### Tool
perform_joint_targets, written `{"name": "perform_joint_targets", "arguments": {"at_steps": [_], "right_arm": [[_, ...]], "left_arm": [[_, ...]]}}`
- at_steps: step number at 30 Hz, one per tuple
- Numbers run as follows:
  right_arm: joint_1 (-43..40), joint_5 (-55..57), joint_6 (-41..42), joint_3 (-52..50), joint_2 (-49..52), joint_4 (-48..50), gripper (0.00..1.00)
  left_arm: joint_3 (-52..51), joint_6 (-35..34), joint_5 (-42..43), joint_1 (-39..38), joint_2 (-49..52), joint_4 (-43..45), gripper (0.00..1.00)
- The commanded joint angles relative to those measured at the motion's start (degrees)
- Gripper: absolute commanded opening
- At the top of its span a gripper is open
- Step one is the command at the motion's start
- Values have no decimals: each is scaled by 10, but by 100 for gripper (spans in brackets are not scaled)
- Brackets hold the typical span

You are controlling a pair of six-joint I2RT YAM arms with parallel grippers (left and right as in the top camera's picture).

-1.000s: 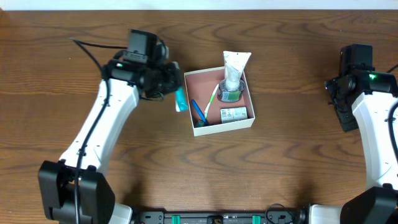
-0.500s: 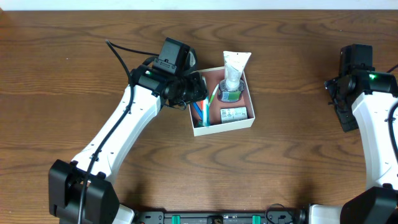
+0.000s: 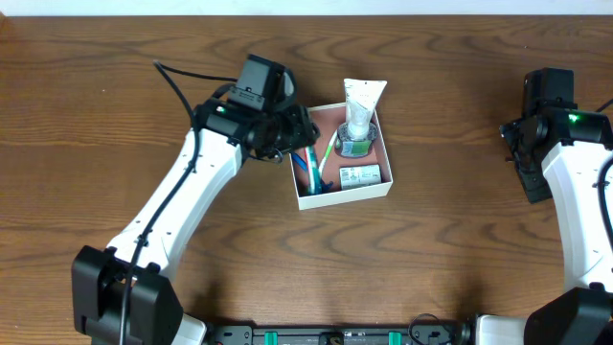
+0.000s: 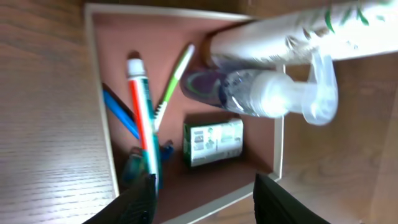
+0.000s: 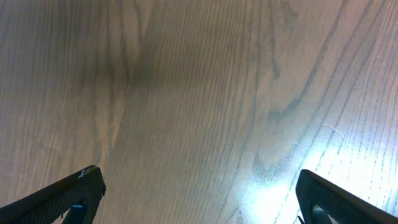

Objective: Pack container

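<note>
Overhead: my left gripper hangs over the container's 10 o'clock corner. A second ago it held the toothpaste tube outside that wall. The container stays mid-table.

Left wrist: the tube lies inside along the 9 o'clock wall, jaws spread, empty.

Right wrist: my right gripper is spread wide over the table, unmoved.

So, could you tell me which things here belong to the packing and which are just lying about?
Job: shallow white cardboard box, pink inside; red-and-teal tube, white tube, clear bottle inside it; left gripper.
Not the job: brown wooden table; right gripper.
</note>
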Motion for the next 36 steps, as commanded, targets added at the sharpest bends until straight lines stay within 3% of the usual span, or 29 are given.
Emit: {"name": "perform_joint_targets", "arguments": {"at_steps": [1, 6, 7, 12, 21, 29, 36], "right_arm": [[-3, 8, -5, 4, 3, 0, 99], [-3, 8, -5, 4, 3, 0, 99], [-3, 8, -5, 4, 3, 0, 99], [-3, 8, -5, 4, 3, 0, 99], [-3, 8, -5, 4, 3, 0, 99], [-3, 8, -5, 4, 3, 0, 99], [-3, 8, -5, 4, 3, 0, 99]], "left_arm": [[3, 1, 30, 12, -4, 2, 51], [3, 2, 72, 31, -48, 5, 52], [3, 5, 72, 40, -65, 5, 99], [3, 103, 66, 96, -154, 6, 98], [3, 265, -38, 214, -295, -46, 98], [3, 288, -224, 250, -426, -184, 98], [-10, 288, -280, 251, -544, -228, 98]]}}
